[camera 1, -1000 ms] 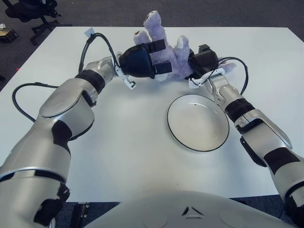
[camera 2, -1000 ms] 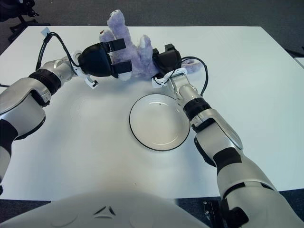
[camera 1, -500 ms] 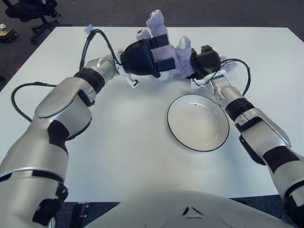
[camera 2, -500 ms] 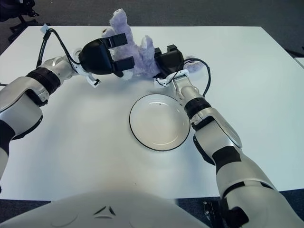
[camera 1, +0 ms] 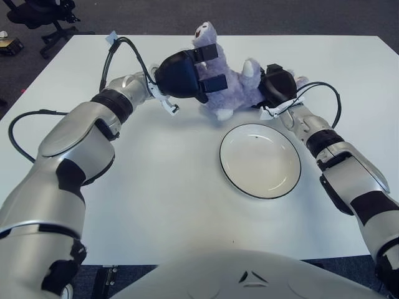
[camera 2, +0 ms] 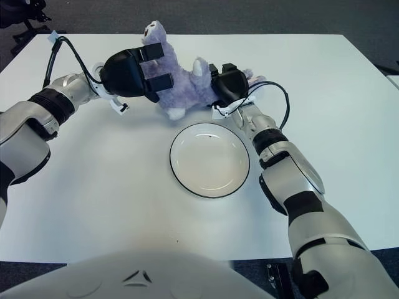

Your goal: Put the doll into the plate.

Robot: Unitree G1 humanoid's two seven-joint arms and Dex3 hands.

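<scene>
While both robot hands grip it, the doll [camera 1: 232, 88] has shifted rightward and turned over the last second: its head, formerly pointing to the far side, now tilts left, and its body sits closer to the plate's far rim. This indicates that the transfer toward the plate is in progress but not complete.

The left robot hand [camera 1: 187, 76] is clenched on the doll's head end, with its dark fingers [camera 1: 209, 83] wrapped over the purple plush. The right robot hand [camera 1: 277, 87] is closed against the doll's right end, and its finger spread is partly hidden by the plush.

The doll is held at the far side of the white bench [camera 1: 156, 174], just beyond the plate [camera 1: 260, 161], which holds nothing.
</scene>
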